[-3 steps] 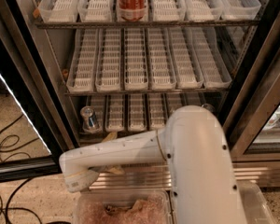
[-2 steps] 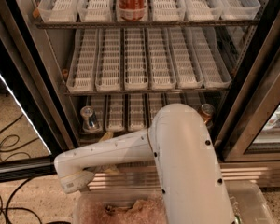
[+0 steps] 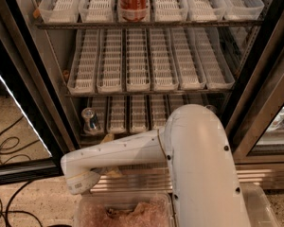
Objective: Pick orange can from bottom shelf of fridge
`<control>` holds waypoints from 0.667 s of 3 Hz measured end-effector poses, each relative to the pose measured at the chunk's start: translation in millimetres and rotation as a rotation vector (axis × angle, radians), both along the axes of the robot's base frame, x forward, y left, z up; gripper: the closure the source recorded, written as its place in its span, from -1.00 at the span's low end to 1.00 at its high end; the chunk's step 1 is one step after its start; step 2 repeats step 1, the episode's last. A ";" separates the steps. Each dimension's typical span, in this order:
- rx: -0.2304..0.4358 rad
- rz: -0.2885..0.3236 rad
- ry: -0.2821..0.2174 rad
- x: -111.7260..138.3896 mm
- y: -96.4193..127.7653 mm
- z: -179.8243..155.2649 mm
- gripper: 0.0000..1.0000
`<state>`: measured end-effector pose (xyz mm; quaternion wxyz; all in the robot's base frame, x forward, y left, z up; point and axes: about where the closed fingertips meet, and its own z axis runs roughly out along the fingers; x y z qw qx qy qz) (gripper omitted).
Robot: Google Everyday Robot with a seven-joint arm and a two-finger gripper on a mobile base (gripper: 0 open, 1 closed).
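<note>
The fridge [image 3: 23, 93] stands open, with its black frame at both sides. The bottom shelf [image 3: 132, 115] is the dim lowest rack of white lane trays. Only a sliver of the orange can [image 3: 210, 109] shows at the shelf's right end, behind my white arm's elbow. My gripper [image 3: 106, 138] is almost hidden behind my forearm. A tan bit of it shows in front of the bottom shelf, just right of a blue-and-silver can [image 3: 90, 121].
A red cola can [image 3: 133, 1] stands on the top rack. The middle rack [image 3: 146, 65] holds only trays. My forearm [image 3: 113, 157] crosses the ribbed steel base. Black cables [image 3: 4, 145] lie on the floor at the left. A clear bin [image 3: 123, 212] sits below.
My arm's elbow has swung back to the right and now covers most of the orange can, which showed at the shelf's right end 0.7 s ago. The cans have not moved.
</note>
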<state>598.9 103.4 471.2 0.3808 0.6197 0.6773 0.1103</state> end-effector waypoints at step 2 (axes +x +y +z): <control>0.028 0.070 0.058 -21.9 -19.8 9.2 -1.00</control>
